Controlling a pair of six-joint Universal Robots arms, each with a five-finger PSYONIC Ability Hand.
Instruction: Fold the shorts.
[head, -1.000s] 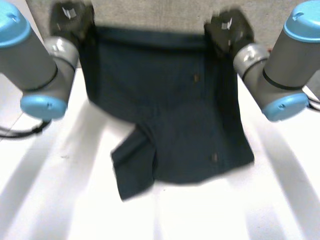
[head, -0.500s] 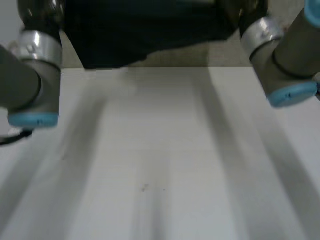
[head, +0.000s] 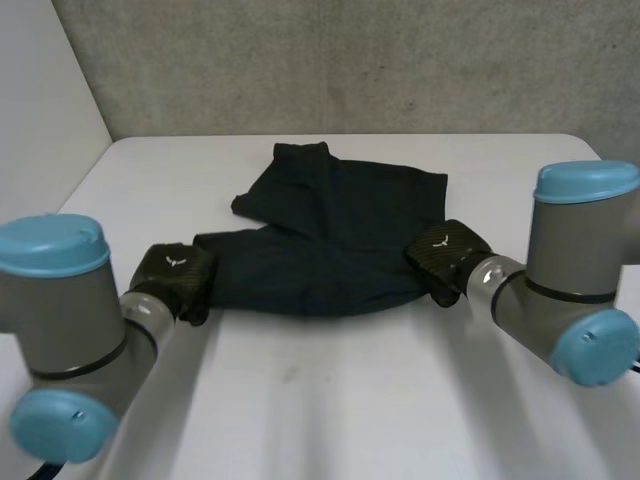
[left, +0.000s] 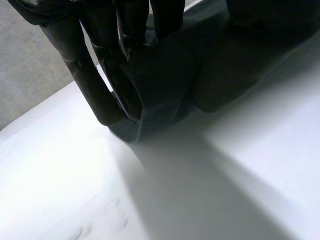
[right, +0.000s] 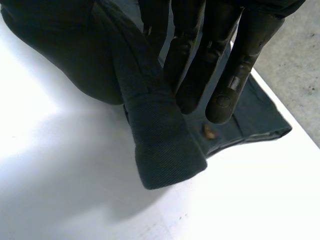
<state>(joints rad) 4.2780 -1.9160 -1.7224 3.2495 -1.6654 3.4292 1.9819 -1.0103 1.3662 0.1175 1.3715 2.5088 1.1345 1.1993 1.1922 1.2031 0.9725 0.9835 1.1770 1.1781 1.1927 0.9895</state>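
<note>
saw dark shorts (head: 330, 250) lying rumpled on the white tabletop (head: 330, 400), in its middle toward the far side, with one part doubled over at the far left. found the left robot hand (head: 175, 272) at the near left corner of the cloth and the right robot hand (head: 448, 252) at the near right corner, both low at the tabletop, the near edge of the cloth curving between them. in the left wrist view, saw straight fingers (left: 95, 85) clamped on that corner, cloth gathered against the palm side and its tip just above the tabletop. in the right wrist view, saw straight fingers (right: 227, 75) likewise clamped on a thick band of the shorts, its end jutting past the fingertips, a small brown stud (right: 209, 132) just beside them. noted a grey wall (head: 350, 60) beyond the far edge.
</note>
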